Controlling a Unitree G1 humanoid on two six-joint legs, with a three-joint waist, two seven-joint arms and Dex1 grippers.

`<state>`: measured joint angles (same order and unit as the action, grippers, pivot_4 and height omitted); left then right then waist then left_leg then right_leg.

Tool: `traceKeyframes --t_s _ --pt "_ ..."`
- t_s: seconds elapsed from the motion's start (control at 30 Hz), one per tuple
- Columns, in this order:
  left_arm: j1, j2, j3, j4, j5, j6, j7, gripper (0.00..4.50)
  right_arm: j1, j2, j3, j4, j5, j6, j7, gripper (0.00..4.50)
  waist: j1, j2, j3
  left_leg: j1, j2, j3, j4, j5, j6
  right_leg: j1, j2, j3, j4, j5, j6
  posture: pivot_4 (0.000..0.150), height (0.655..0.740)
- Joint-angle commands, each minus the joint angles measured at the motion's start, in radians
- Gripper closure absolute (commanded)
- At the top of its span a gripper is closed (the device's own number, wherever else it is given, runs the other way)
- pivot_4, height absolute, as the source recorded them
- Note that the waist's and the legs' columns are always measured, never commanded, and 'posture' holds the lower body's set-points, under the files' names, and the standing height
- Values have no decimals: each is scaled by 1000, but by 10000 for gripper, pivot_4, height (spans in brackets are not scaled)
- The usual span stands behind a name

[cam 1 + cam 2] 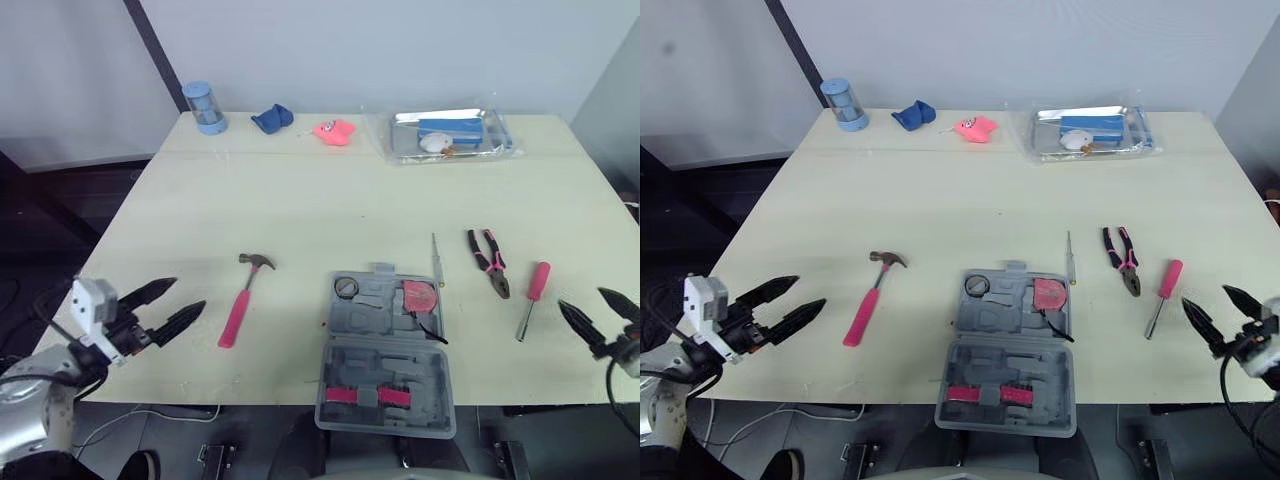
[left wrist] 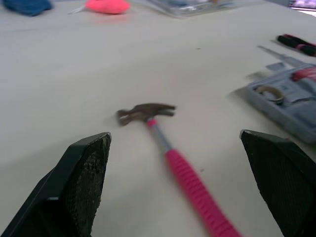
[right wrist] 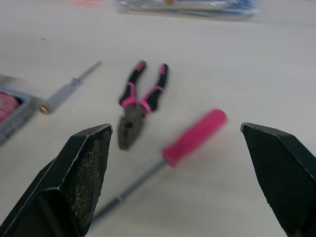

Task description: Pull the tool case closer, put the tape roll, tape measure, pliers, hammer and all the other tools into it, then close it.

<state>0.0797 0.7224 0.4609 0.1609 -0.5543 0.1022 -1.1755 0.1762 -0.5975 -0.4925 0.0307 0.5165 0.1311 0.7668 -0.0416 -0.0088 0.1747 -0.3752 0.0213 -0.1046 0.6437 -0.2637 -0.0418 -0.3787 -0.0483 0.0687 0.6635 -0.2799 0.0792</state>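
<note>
The grey tool case (image 1: 385,385) lies open at the table's front centre, its near half reaching over the front edge. In its far half sit a tape roll (image 1: 346,288) and a pink tape measure (image 1: 418,297). Left of the case lies a pink-handled hammer (image 1: 243,298), head pointing away. My left gripper (image 1: 189,295) hovers open just left of the handle, which shows between its fingers (image 2: 84,182). To the right of the case lie a thin metal bit (image 1: 437,262), pliers (image 1: 488,262) and a pink screwdriver (image 1: 532,296). My right gripper (image 1: 582,298) is open, right of the screwdriver (image 3: 190,136).
Along the far edge of the pale table (image 1: 300,200) stand a blue cylinder (image 1: 204,107), a blue object (image 1: 271,118), a pink object (image 1: 334,131) and a clear plastic bag (image 1: 445,135) with items inside.
</note>
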Motion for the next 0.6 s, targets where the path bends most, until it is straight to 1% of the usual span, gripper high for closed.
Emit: traceKeyframes --t_s 0.03,0.13,0.3,0.43,0.6 --pt "-21 30 -32 -102 -27 27 -34 0 -62 -14 56 -50 -29 91 -70 1014 0 0 0 0 0 0 0 0 0 0 0 0 0 0 0 1500 7400" --pt "-49 40 -89 -186 -37 62 -62 0 -150 -7 134 -36 -78 150 -122 1014 -2 0 0 0 0 0 0 0 0 0 0 0 0 0 0 1500 7400" --pt "-106 53 -163 -313 -63 141 -62 0 -265 14 231 22 -142 197 -165 1014 0 1 0 -1 0 -1 0 0 0 0 0 -1 0 0 0 1500 7400" --pt "-166 65 -213 -392 -83 201 -63 0 -344 50 278 82 -181 236 -214 1014 0 1 1 -2 0 -1 0 0 0 -1 0 -1 0 0 0 1500 7400" --pt "-222 89 -255 -468 -121 264 -84 0 -406 104 304 176 -228 213 -271 1014 -2 1 1 -3 0 -1 0 0 0 -2 0 -1 0 0 0 1500 7400"
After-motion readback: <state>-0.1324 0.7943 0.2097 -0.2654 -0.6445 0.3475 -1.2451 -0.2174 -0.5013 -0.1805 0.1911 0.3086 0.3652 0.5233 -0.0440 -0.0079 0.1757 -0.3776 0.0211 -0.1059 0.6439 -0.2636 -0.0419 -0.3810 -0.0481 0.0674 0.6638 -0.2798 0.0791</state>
